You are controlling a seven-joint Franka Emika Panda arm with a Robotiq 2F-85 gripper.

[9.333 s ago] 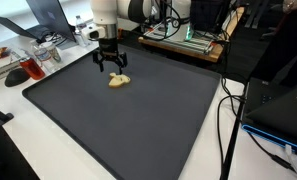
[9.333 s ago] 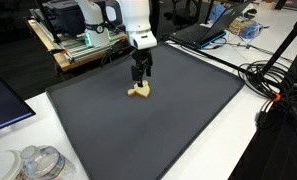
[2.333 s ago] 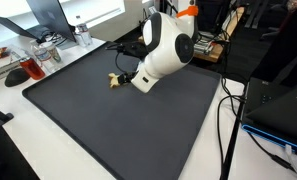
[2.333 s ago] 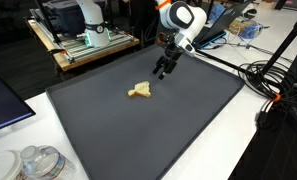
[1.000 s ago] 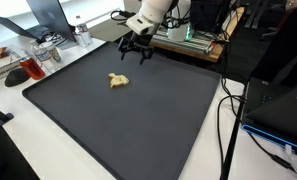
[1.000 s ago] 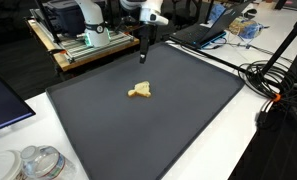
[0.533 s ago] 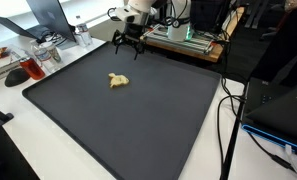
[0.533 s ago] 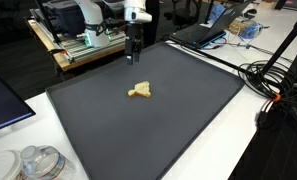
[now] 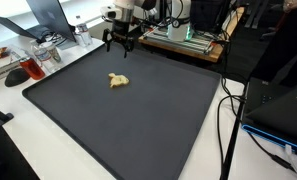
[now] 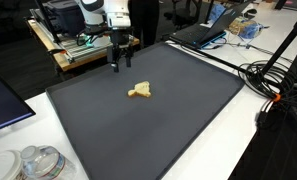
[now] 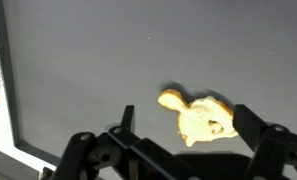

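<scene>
A small pale yellow lumpy object [image 9: 118, 81] [image 10: 140, 91] lies alone on the dark grey mat [image 9: 138, 120] [image 10: 158, 125] in both exterior views. My gripper [image 9: 121, 44] [image 10: 116, 64] hangs in the air above the mat's far edge, apart from the object and pointing down. Its fingers stand wide open with nothing between them. In the wrist view the yellow object [image 11: 200, 118] shows far below, framed by the two black fingers of the gripper [image 11: 185, 112]. Nothing touches the object.
A laptop [image 9: 48, 15], clear containers and a red item [image 9: 28, 68] sit beyond the mat's edge. Cables [image 9: 228, 110] [image 10: 273, 80] and a black case [image 9: 278, 110] lie on another side. An equipment rack [image 10: 83, 45] stands behind, and plastic tubs [image 10: 38, 163] sit near a corner.
The arm has moved back from the object toward the mat's far edge and risen a little higher, its fingers open throughout. The yellow object has not moved.
</scene>
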